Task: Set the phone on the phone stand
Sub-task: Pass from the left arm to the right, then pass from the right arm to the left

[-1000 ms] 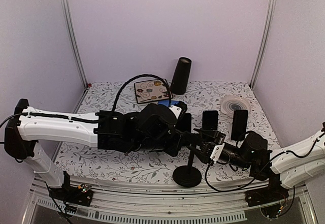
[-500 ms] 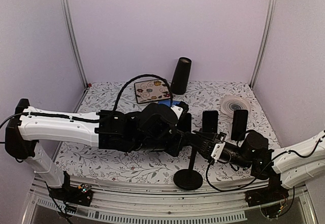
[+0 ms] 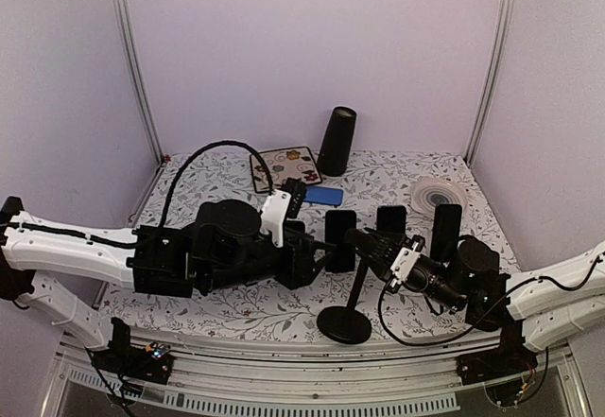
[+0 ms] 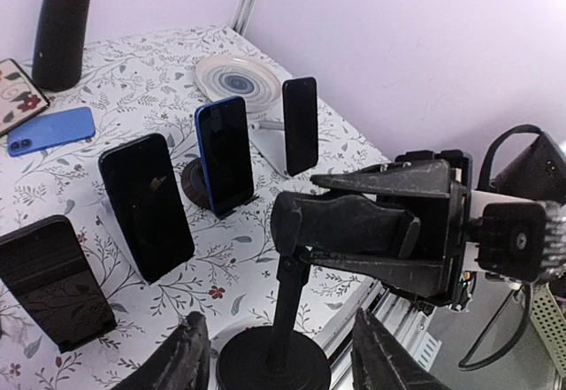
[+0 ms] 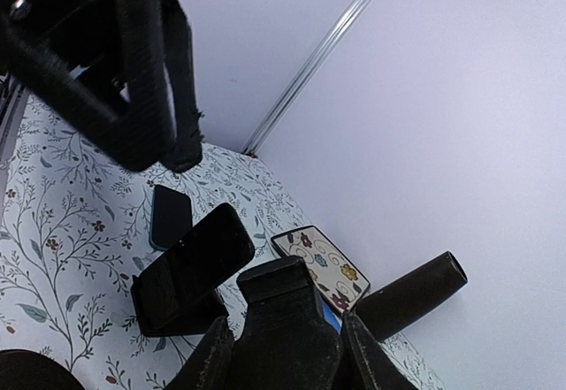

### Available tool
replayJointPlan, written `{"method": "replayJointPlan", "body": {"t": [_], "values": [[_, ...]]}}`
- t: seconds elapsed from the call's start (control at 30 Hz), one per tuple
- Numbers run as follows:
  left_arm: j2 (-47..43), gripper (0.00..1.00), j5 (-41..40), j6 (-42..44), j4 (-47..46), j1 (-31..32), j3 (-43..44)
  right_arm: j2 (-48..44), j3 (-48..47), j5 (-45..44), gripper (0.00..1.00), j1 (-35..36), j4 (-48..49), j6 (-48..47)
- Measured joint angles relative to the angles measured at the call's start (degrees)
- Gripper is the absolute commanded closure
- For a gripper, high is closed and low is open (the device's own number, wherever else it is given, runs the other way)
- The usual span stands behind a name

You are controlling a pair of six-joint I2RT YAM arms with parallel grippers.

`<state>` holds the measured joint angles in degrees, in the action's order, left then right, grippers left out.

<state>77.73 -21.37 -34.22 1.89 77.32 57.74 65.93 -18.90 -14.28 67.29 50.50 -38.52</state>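
Phone choice is a judgement here, since neither gripper holds one. Several dark handsets (image 3: 390,223) are already propped on small holders, so the likely candidate is the blue phone (image 3: 324,195), the one handset clearly lying flat on the patterned table (image 3: 236,318).

The left gripper (image 4: 283,355) is open and empty, its fingers spread with the base of the phone stand (image 3: 357,289) showing beyond them. The right gripper (image 4: 327,226) is clamped on the stand's head. The post under that head leans a little over its round base.

The coming move turns on one relation. The blue phone lies ahead of the left gripper, farther from the arm bases and past the propped row. From the right gripper it lies ahead and well off to the left. The left arm is therefore nearer, and it is the free one.

From above, the phone's long axis runs side to side across the table, so a grasp would probably close across its short width. Being flat on the cloth, it offers only thin edges, and a finger could skid over it. The propped handset just beside the left gripper could be knocked on the way.
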Motion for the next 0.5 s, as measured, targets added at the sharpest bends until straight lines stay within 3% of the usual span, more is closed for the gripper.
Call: {"method": "replayJointPlan", "body": {"t": [0.5], "values": [[10.86, 0.50, 1.81, 3.21, -10.78, 0.46, -1.62, -0.61, -9.11, -3.74, 0.98, 0.11, -6.27, 10.51]]}}
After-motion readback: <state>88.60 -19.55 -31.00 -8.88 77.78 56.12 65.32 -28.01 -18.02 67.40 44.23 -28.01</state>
